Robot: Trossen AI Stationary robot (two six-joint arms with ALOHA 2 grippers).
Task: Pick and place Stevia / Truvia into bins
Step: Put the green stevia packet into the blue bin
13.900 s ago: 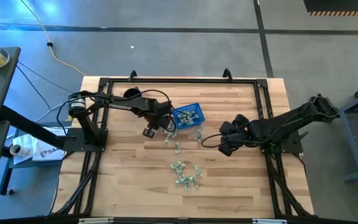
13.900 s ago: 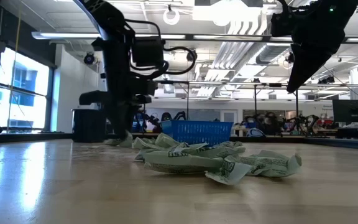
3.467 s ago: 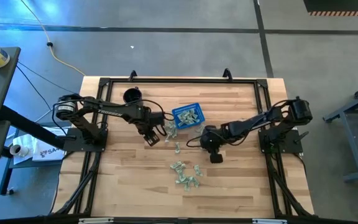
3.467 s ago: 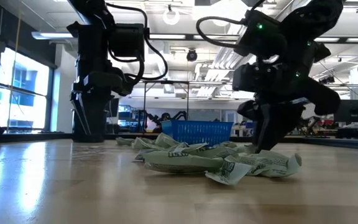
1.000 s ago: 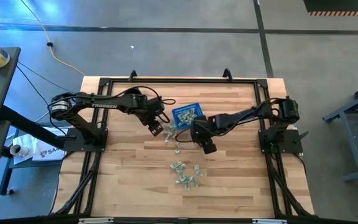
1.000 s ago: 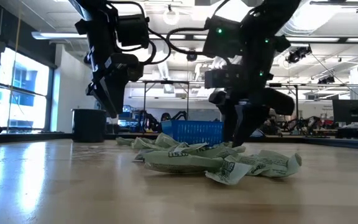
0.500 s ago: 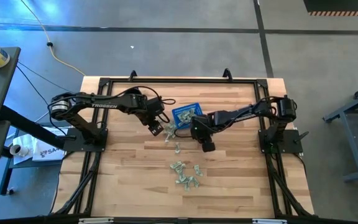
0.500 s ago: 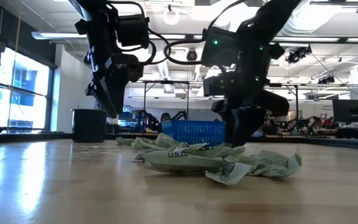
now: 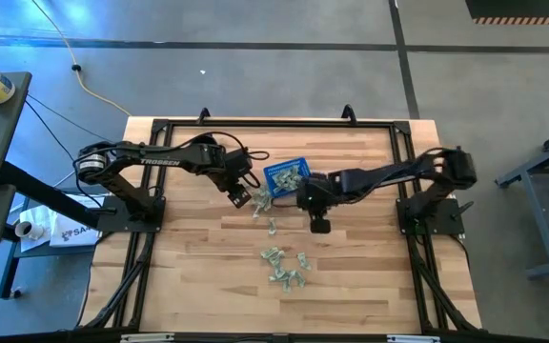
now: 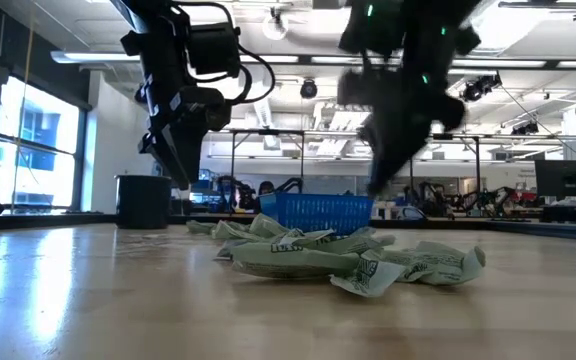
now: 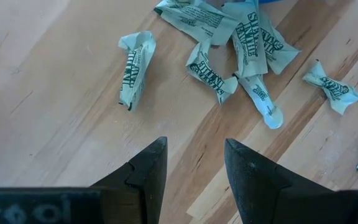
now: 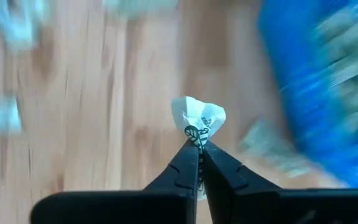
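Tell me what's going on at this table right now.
Two robot arms are sorting sweetener packets into a blue basket. The right gripper has its jaws shut on one crumpled packet and carries it above the table beside the basket. The left gripper hangs open over loose packets by the basket's other side, holding nothing. The basket already has some packets in it, and another pile lies nearer the table's front edge.
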